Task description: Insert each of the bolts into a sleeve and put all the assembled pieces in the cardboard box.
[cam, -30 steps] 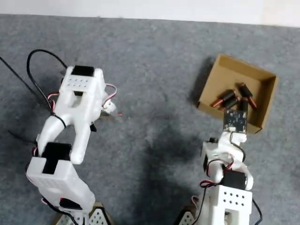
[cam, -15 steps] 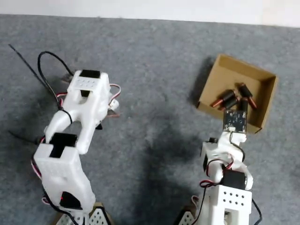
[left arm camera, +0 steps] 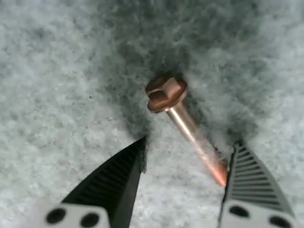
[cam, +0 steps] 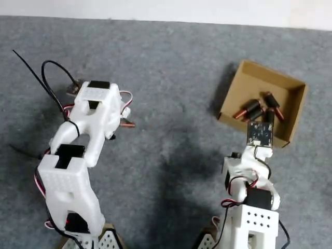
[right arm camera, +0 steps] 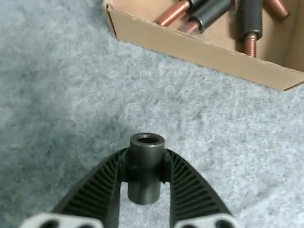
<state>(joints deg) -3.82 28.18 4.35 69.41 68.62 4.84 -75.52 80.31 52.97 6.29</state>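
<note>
The step in hand appears to be the pickup of the last loose bolt (left arm camera: 166, 93), which lies on the grey mat (cam: 171, 78) well away from the cardboard box (cam: 290, 88). To do it well, the left gripper (left arm camera: 190, 142) probably ought to turn until its fingers face the shank squarely. It could then settle lower and close near the hexagonal head, leaving the narrow end free to enter a sleeve. The bolt lies aslant across the gap (a pinch at the tip alone could spin it loose).

Nearest the robot's bases, the right gripper (right arm camera: 145, 161) sits just short of the box's near wall. It is closed on a dark sleeve (right arm camera: 144, 183), which stands upright with its open bore facing up, both fingers pressed against its sides.

Farther out, and far to the side of the box, the left gripper hangs low over the mat with its fingers spread wide and gripping nothing. The bolt lies between them, its head pointing away from the wrist. Its narrow end seems to touch the inner edge of one finger (left arm camera: 249, 175).

Farthest out, inside the box, lie several assembled pieces (cam: 254, 109), copper bolts already pushed through dark sleeves.
</note>
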